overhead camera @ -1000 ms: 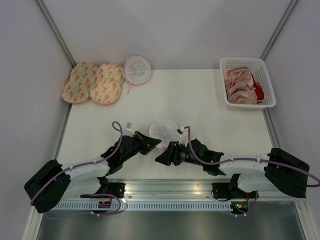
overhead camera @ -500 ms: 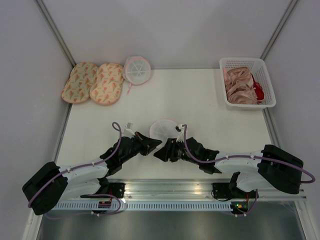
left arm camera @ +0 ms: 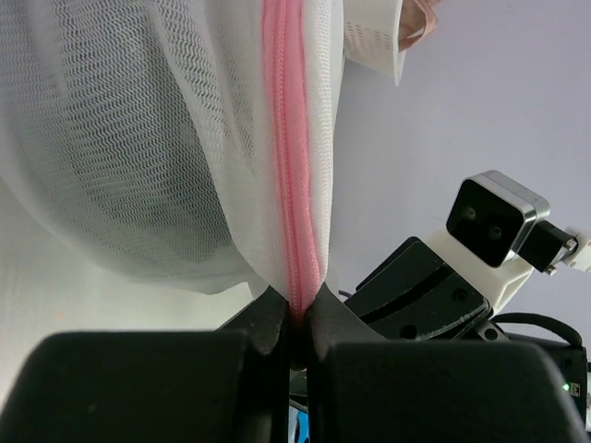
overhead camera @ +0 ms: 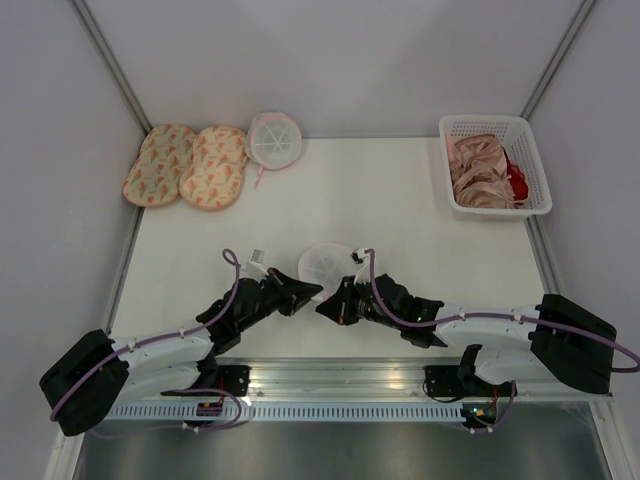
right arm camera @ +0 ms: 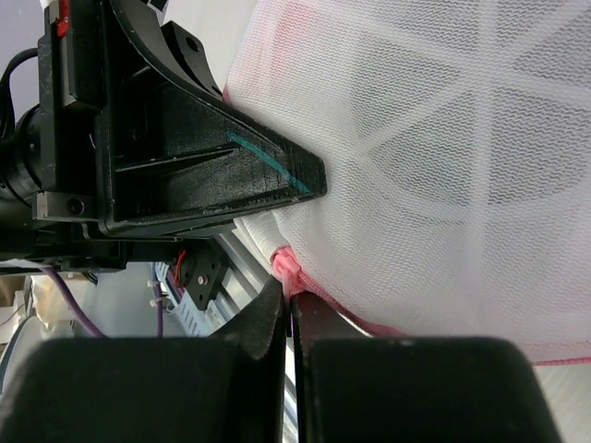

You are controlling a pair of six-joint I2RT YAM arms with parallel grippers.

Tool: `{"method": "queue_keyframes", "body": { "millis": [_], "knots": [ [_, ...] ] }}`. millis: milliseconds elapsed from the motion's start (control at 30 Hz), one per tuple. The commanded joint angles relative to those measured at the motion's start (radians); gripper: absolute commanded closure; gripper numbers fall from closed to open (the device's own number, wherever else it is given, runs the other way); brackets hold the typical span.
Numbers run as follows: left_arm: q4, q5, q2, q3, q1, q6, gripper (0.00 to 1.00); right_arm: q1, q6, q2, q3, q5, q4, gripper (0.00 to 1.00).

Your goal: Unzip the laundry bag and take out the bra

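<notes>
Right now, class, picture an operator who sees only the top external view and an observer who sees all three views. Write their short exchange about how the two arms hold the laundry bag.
Operator: From above, both arms meet at the laundry bag, but I can't see the tips. Are the left jaws gripping it?
Observer: Yes. The left wrist view shows them shut on the pink zip edging.
Operator: And the right jaws?
Observer: Shut too. The right wrist view shows them pinching a pink bit of that edging at the bag's rim.
</notes>
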Motion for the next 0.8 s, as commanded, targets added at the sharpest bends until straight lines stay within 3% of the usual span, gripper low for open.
{"method": "queue_keyframes", "body": {
  "millis": [0,133,300,767],
  "knots": [
    [-0.052,0.007,-0.062,-0.028,-0.004,0.011,0.98,0.001,-0.042,-0.059,0.064,0.005,-0.099,1.0],
    [-0.202,-0.042,-0.189,-0.035,-0.002,0.087,0.98,0.0,-0.1,-0.044,0.142,-0.066,-0.347,0.99],
    [-0.327,-0.032,-0.343,-0.039,0.022,0.193,0.98,0.0,-0.137,0.039,0.176,-0.152,-0.418,0.99],
    [-0.628,-0.022,-0.458,0.065,0.096,0.394,0.98,0.0,-0.256,0.111,0.27,-0.17,-0.715,1.0]
  ]
}}
